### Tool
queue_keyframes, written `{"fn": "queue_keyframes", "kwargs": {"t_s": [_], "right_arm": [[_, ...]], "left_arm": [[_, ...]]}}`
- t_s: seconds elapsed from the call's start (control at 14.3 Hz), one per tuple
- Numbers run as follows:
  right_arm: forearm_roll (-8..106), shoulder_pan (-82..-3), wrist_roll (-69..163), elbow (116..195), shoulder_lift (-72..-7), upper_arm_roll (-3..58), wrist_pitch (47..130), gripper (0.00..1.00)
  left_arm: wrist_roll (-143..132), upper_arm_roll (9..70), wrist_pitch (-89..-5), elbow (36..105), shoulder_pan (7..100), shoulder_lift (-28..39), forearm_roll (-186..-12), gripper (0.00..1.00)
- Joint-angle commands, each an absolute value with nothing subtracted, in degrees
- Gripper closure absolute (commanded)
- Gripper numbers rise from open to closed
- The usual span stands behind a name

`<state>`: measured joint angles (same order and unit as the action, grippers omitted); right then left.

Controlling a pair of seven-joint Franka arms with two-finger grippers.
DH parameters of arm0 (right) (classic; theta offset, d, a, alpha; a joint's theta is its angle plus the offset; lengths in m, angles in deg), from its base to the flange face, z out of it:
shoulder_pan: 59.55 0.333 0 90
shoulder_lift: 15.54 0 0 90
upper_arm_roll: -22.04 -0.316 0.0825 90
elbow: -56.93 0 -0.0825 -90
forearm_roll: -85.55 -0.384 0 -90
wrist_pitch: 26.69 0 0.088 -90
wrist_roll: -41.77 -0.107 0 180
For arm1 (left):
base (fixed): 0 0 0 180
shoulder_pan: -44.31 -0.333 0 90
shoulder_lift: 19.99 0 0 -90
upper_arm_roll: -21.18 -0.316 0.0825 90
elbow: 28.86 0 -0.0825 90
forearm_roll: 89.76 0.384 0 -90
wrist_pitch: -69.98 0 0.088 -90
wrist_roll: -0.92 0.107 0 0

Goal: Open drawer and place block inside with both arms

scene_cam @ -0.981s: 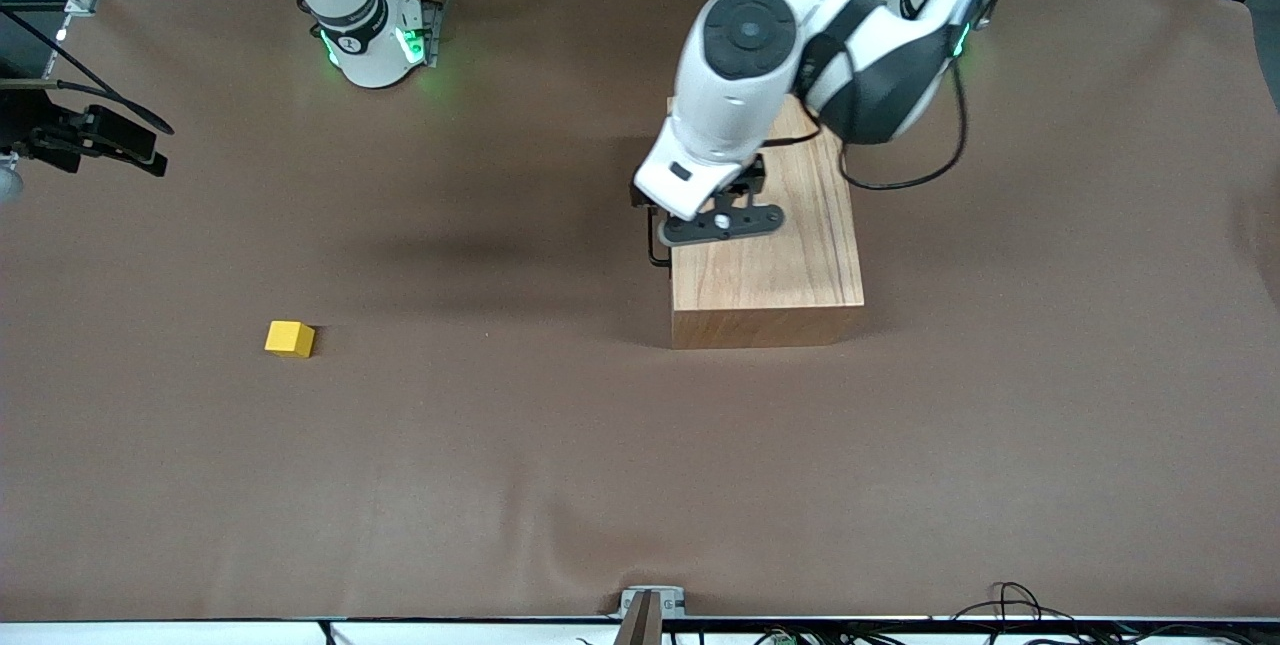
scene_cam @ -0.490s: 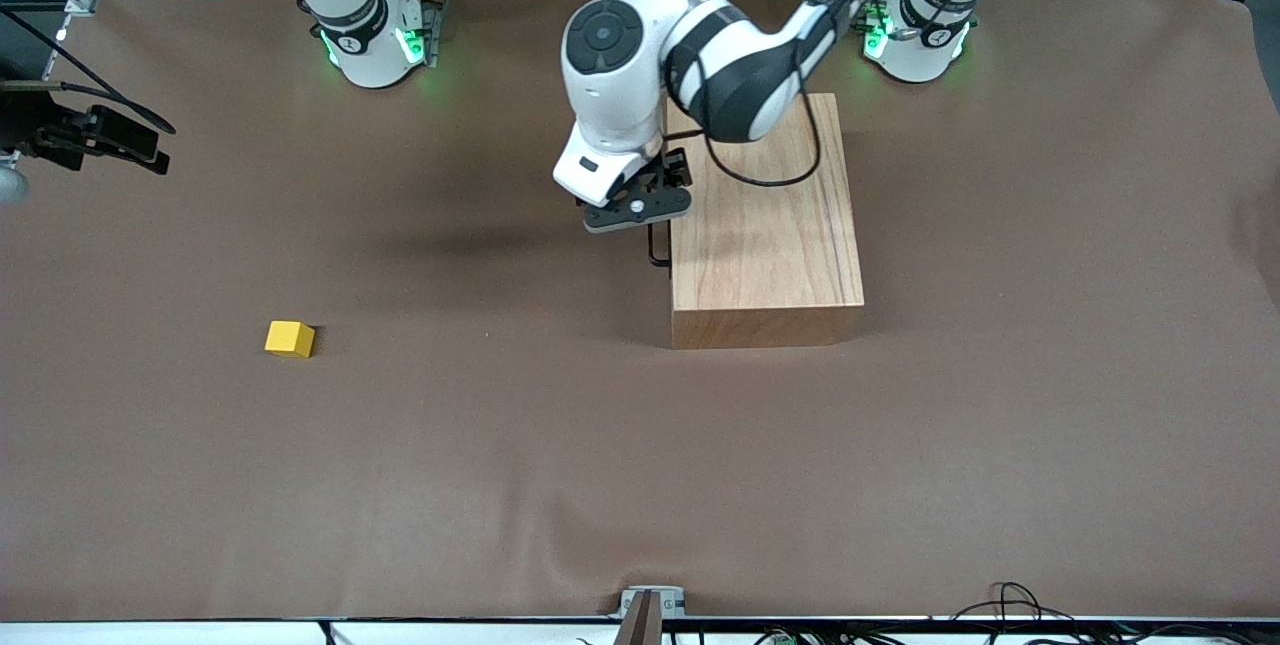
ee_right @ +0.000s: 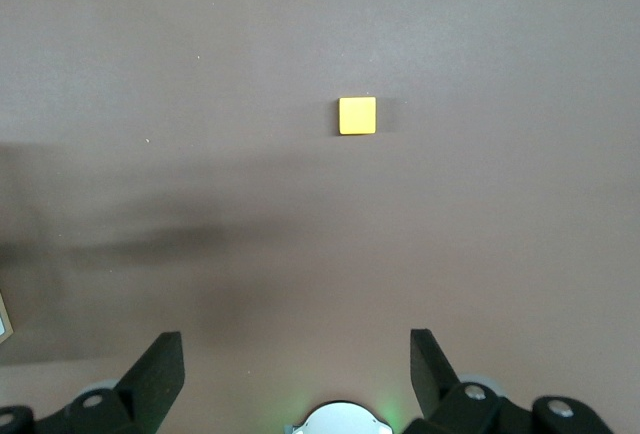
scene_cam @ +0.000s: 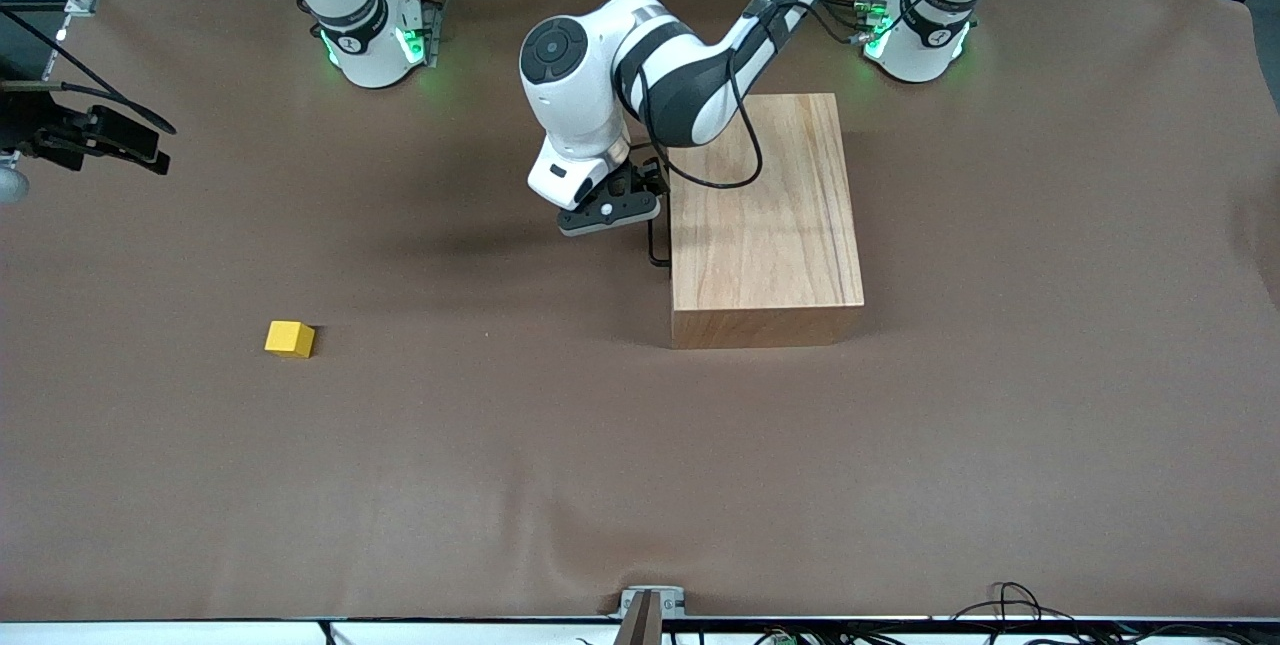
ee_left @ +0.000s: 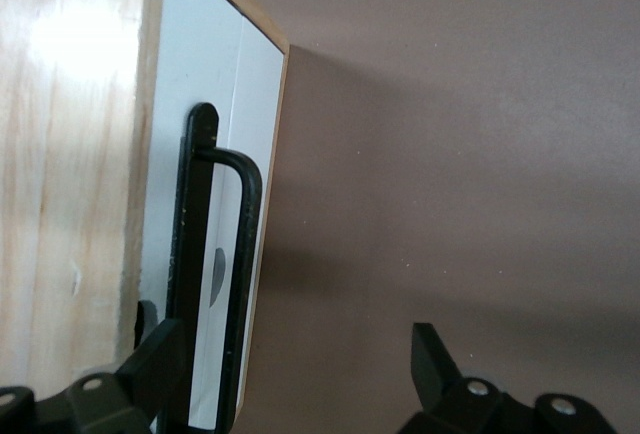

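Note:
The drawer is shut in the wooden box [scene_cam: 765, 215]. Its pale front panel [ee_left: 205, 74] is flush with the box, and its black loop handle [scene_cam: 655, 247] faces the right arm's end of the table. My left gripper [scene_cam: 610, 208] hangs just in front of that handle. In the left wrist view it [ee_left: 297, 364] is open, with the handle [ee_left: 243, 254] close beside one finger [ee_left: 160, 359] and not gripped. The yellow block [scene_cam: 290, 338] lies on the table toward the right arm's end. My right gripper [ee_right: 297, 364] is open and empty, high above the table, with the block [ee_right: 357, 115] in its view.
The table is covered with a brown mat [scene_cam: 520, 445]. My black right gripper juts in at the right arm's end of the table. The arms' green-lit bases [scene_cam: 375, 40] stand along the table's robot side.
My left gripper has moved from over the box toward the right arm's end and now sits beside the drawer handle. The block, the box and the right arm have not moved.

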<state>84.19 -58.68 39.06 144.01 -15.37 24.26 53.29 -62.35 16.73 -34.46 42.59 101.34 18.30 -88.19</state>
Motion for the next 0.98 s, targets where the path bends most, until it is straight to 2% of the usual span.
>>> {"fn": "queue_keyframes", "kwargs": {"t_s": [0.0,0.91], "right_arm": [[84.1,-58.5,39.4,144.9,-13.8,24.4,53.4,0.00],[84.2,-58.7,39.4,145.8,-12.4,24.6,53.3,0.00]], "left_arm": [[-63.3,16.2,-35.3,40.9,102.6,20.1,-86.8,0.00],[-62.2,16.1,-33.9,41.5,104.3,21.8,-82.4,0.00]]}}
